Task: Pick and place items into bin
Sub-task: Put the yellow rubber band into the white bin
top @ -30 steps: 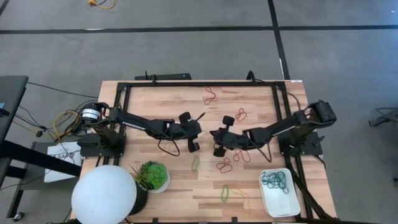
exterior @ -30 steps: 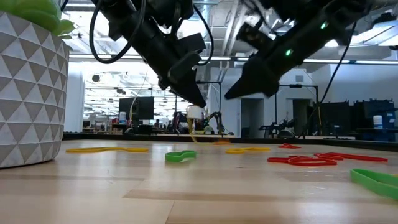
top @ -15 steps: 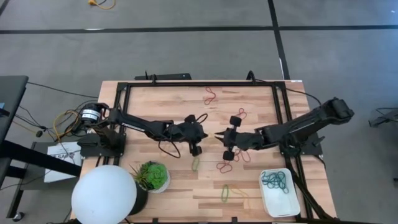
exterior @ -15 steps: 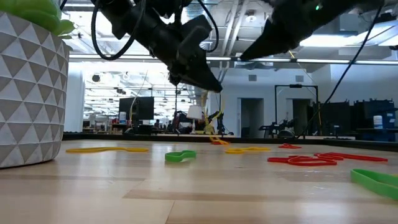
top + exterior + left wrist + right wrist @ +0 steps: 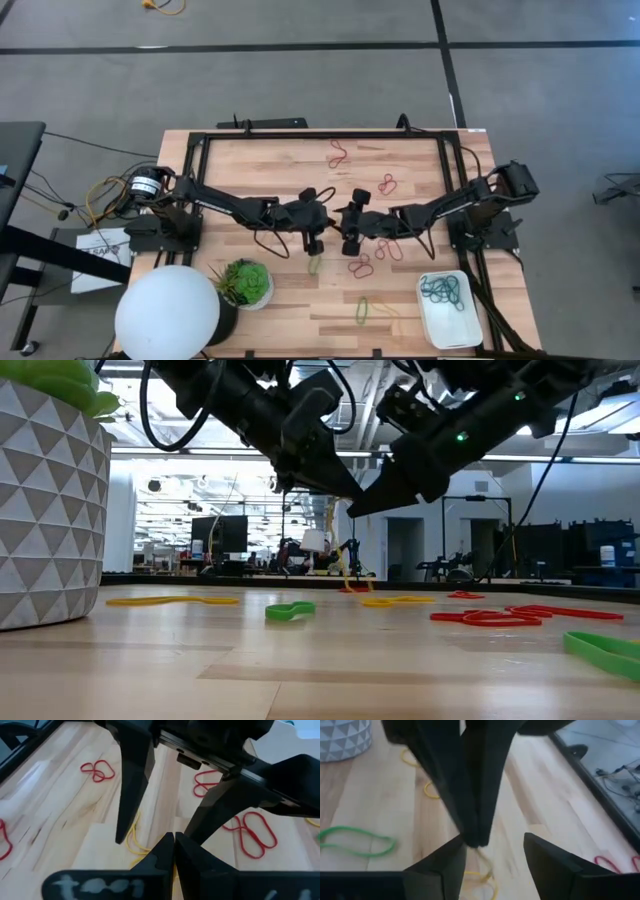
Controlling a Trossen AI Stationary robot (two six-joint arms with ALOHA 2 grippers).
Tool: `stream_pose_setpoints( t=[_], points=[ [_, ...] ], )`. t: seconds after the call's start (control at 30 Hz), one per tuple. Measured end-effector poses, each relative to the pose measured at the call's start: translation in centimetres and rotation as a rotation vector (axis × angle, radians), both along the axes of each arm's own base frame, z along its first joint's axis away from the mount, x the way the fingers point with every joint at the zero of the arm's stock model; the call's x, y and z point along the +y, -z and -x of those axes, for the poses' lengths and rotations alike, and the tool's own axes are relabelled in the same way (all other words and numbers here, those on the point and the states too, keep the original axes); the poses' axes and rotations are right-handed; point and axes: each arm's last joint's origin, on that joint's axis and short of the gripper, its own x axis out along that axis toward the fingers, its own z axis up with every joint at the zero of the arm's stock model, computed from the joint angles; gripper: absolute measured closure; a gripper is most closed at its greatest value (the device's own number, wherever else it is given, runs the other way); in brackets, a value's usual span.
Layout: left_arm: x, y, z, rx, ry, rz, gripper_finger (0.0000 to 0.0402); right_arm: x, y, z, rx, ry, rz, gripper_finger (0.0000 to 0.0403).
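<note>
Both arms reach, slanting down, toward the middle of the wooden surface (image 5: pixel 280 165), their tips meeting well above it. The left gripper (image 5: pixel 322 214) has its jaws pressed shut, and a thin yellow rubber band (image 5: pixel 336 555) hangs from them. The right gripper (image 5: pixel 346 213) faces it with jaws spread open on either side of the left gripper's tip, touching nothing that can be made out. Loose bands lie around: a red band (image 5: pixel 338 154) at the far side, a red cluster (image 5: pixel 362 266) just near of the right gripper, and a green band (image 5: pixel 314 263) near of the left one. The white bin (image 5: pixel 449 308) sits at the near right corner, holding teal bands (image 5: pixel 441 290).
</note>
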Motion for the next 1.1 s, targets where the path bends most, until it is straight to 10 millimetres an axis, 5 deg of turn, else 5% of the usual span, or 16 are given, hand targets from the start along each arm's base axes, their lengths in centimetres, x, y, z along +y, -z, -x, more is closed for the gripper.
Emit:
stream_pose_setpoints(
  t=[0.13, 0.37, 0.57, 0.87, 1.1],
  points=[
    [0.0, 0.0, 0.0, 0.001, 0.003, -0.005, 0.0401, 0.1, 0.0, 0.0, -0.003, -0.003, -0.018, 0.0243],
    [0.0, 0.0, 0.0, 0.003, -0.002, -0.008, 0.0401, 0.3, 0.4, 0.3, 0.041, 0.015, -0.009, 0.039],
    [0.2, 0.2, 0.2, 0.029, -0.061, -0.047, 0.0401, 2.1, -0.5, 1.5, 0.036, 0.053, 0.063, 0.0399],
    [0.3, 0.0, 0.1, 0.011, -0.083, -0.059, 0.0399, 4.7, -4.6, 6.5, 0.009, 0.109, -0.022, 0.0401],
    [0.1, -0.3, -0.1, -0.028, -0.066, -0.045, 0.0359, 5.8, -6.3, 8.3, -0.059, 0.098, -0.114, 0.0402]
  ],
)
